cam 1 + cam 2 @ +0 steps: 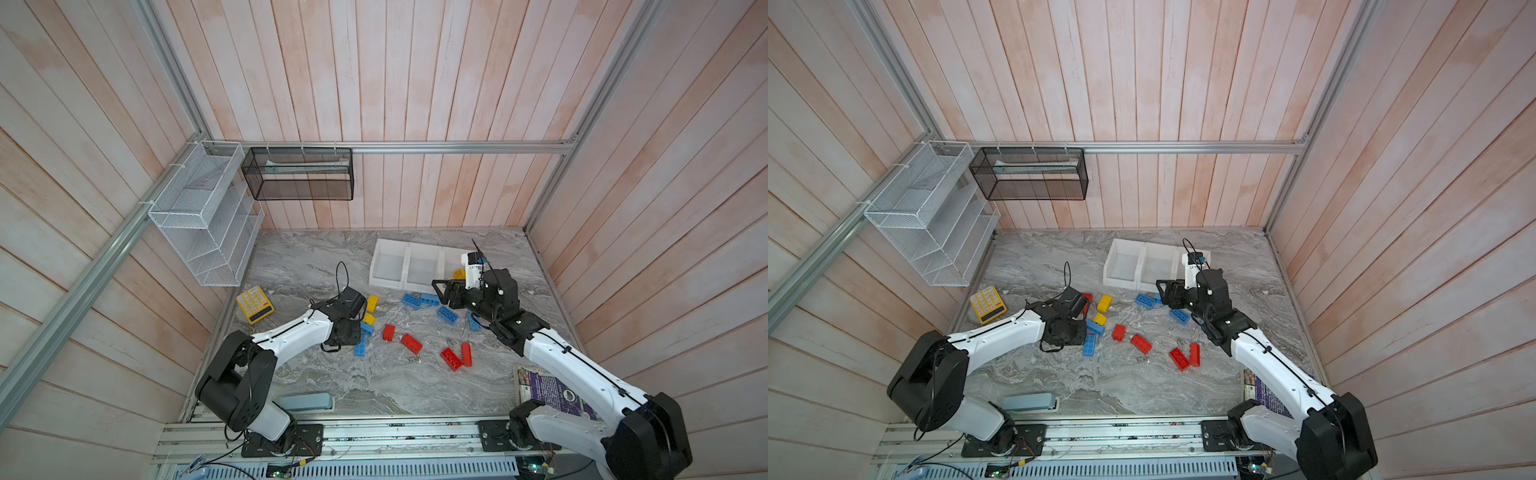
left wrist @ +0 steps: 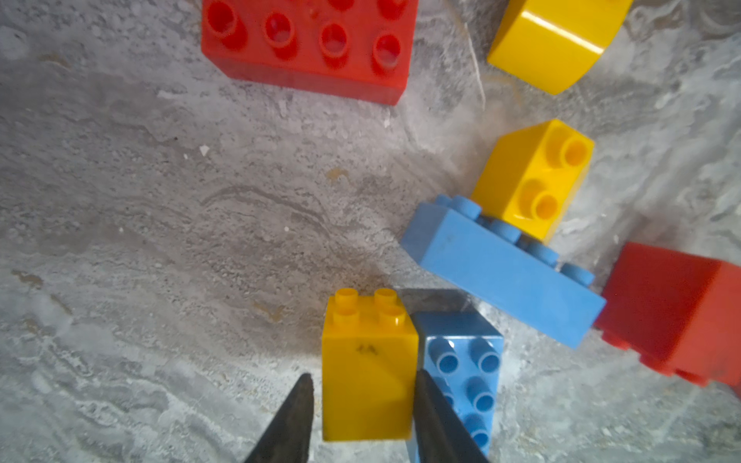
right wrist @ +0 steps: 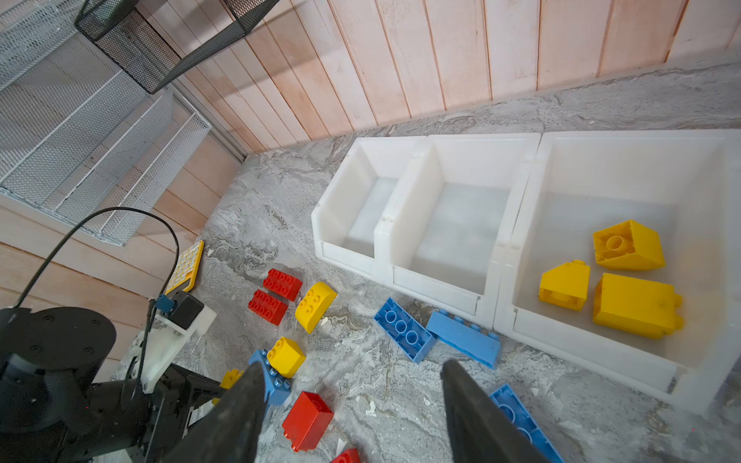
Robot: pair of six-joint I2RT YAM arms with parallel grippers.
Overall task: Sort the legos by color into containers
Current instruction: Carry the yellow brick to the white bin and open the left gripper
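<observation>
A yellow lego [image 2: 367, 381] with four studs lies between the jaws of my left gripper [image 2: 364, 375]. One finger touches it and a thin gap shows at the other. A blue lego [image 2: 465, 360] lies against its side. In both top views this gripper is hidden under its wrist [image 1: 347, 328]. Red, blue and yellow legos [image 1: 411, 343] are scattered over the marble table. The containers [image 3: 481, 138] stand in a row at the back; the one on the right [image 3: 641, 168] holds three yellow legos [image 3: 635, 304]. My right gripper [image 3: 353, 366] hovers open and empty over blue legos [image 3: 403, 328].
A yellow calculator [image 1: 254, 304] lies at the table's left edge. A white wire rack [image 1: 203, 216] and a black mesh basket [image 1: 299, 174] hang on the walls. A printed booklet [image 1: 548, 390] and a blue-grey flat case [image 1: 305, 402] lie near the front edge.
</observation>
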